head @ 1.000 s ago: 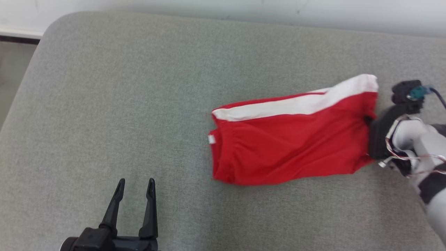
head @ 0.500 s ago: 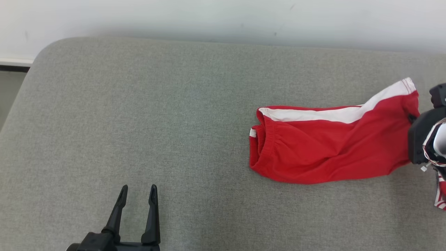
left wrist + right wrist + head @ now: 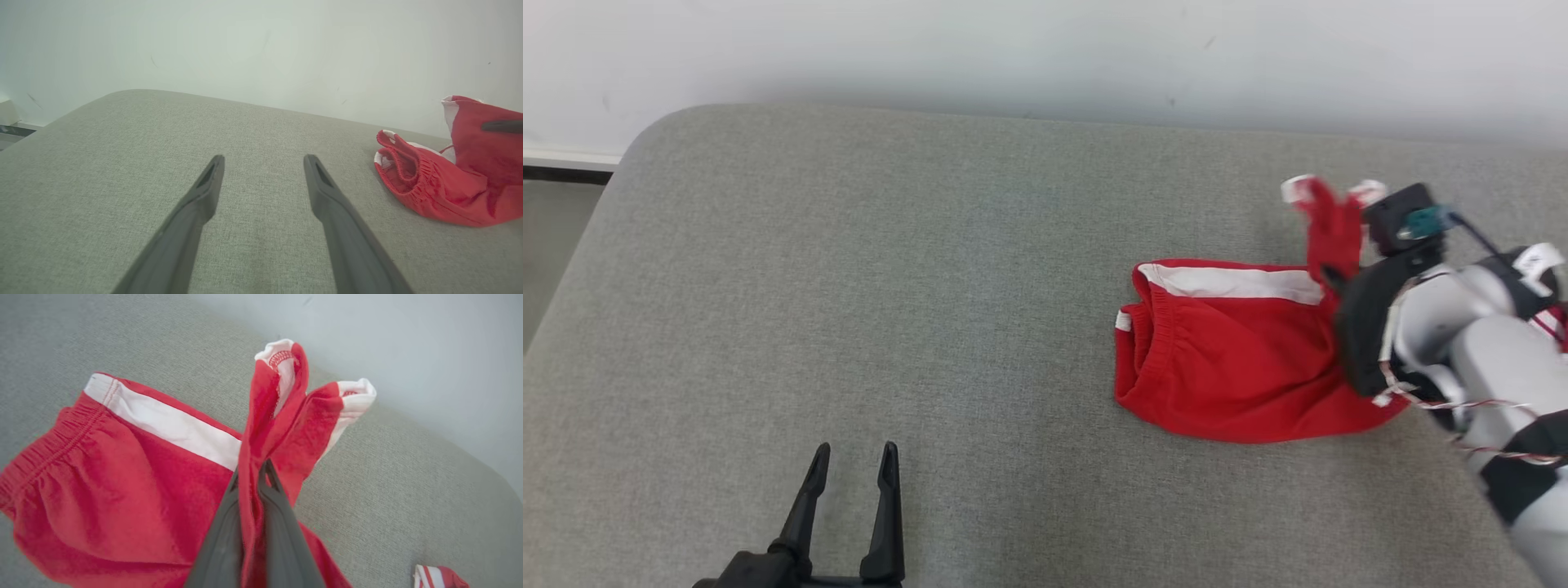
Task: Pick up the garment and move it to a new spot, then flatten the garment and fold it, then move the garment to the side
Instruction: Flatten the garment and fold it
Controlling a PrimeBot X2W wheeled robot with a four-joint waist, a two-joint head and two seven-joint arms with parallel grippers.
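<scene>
Grey fabric surface (image 3: 849, 286) meets a pale wall (image 3: 1013, 49); right gripper (image 3: 264, 467) pinches the red garment (image 3: 1225, 359), left gripper (image 3: 857, 449) spread empty.

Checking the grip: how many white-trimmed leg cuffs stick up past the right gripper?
2. The garment's upright cuff rises above the right gripper; the leaning cuff splays to its right in the right wrist view.

The right fingers (image 3: 282, 539) pinch tight on a gathered fold of the red garment (image 3: 122, 477), and its two white-trimmed ends stand up beyond the tips. The elastic waistband and white stripe lie on the grey surface (image 3: 388, 477).
</scene>
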